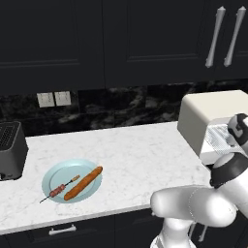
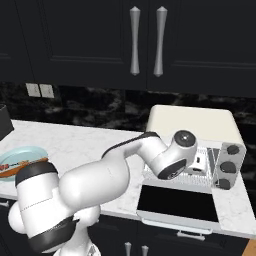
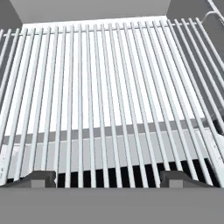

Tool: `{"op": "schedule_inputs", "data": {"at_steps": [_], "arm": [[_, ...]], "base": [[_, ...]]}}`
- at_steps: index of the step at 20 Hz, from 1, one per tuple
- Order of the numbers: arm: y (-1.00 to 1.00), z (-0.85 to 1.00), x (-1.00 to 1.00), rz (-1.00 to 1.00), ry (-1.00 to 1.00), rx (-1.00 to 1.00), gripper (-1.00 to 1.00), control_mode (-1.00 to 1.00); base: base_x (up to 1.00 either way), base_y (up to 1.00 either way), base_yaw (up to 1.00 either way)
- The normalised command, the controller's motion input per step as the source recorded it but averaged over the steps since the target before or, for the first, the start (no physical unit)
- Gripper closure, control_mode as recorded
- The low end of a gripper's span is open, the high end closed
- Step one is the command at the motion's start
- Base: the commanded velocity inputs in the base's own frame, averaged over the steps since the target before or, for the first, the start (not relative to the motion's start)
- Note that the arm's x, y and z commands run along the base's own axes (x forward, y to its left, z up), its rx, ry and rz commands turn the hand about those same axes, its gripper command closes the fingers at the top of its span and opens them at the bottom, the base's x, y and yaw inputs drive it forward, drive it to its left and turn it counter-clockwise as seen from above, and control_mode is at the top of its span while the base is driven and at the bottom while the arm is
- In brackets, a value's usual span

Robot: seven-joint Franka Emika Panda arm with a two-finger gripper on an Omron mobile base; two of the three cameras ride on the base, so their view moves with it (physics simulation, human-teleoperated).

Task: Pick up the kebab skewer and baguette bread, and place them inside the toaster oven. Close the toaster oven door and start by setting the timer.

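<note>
Marble counter (image 1: 131, 145) holds plate (image 1: 51, 177) and black toaster (image 1: 10, 150); claw (image 3: 106, 178) gapes empty above oven rack (image 3: 109, 87).

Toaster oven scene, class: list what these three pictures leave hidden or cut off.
- Toaster oven: right side cut by the frame edge, left base view.
- Plate and baguette bread: partly behind the arm, right base view.
- Wire rack: middle and back partly hidden by the arm, right base view.
</note>
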Motion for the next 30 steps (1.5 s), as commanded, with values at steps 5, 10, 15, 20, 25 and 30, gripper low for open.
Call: {"op": "schedule_inputs", "data": {"at_steps": [5,10,15,20,25,30], "arm": [[0.00,-0.67,-0.76,0.00,0.18,0.00,-1.00,-1.00],[0.02,-0.35,-0.62,0.00,0.10,0.00,-1.00,-1.00],[0.26,0.19,-0.66,-0.03,0.00,0.00,-1.00,-1.00],[0.28,0.69,-0.50,-0.08,0.00,0.00,-1.00,-1.00],[0.84,0.79,-0.15,-0.14,0.00,-0.02,-1.00,-1.00],[1.00,0.34,-0.01,-0.17,-0.02,-0.08,-1.00,-1.00]], "base": [[0.00,0.00,0.00],[0.00,0.00,0.00],[0.00,0.00,0.00],[0.00,0.00,0.00],[0.00,0.00,0.00],[0.00,0.00,0.00]]}}
